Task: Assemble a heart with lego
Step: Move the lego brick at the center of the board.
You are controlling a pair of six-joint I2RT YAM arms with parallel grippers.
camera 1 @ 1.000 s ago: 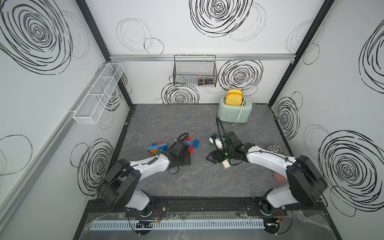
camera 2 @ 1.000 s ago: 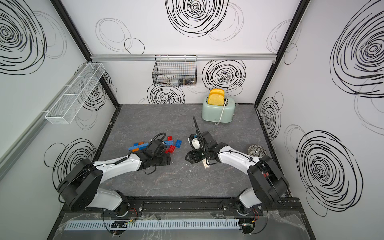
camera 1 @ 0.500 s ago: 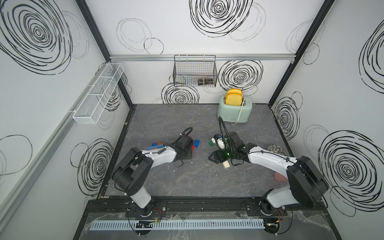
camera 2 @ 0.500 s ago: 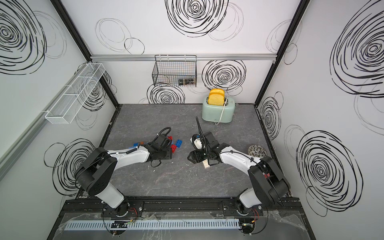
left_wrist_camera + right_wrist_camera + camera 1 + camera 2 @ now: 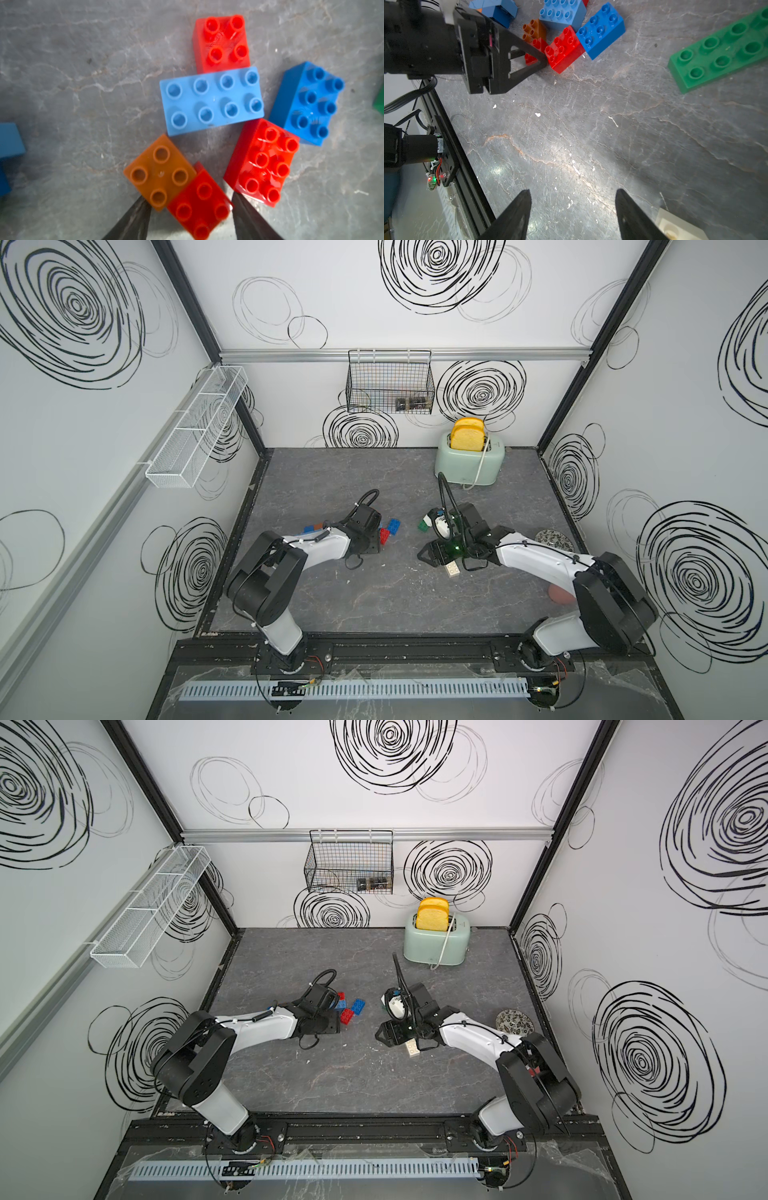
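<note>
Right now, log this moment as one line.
left gripper: open, straddling red four-stud plastic brick beside orange four-stud brick | right gripper: open, empty, above grey stone-patterned table | heart: not yet built

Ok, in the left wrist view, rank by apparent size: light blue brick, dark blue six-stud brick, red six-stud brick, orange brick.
1. light blue brick, clearly largest.
2. dark blue six-stud brick and red six-stud brick look about alike, so I won't rank them apart.
3. orange brick, smallest.

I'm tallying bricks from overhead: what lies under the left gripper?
The left wrist view shows a small red brick between the left gripper's parted fingers, an orange brick touching it. Both top views seem to hide those two beneath the gripper.
</note>
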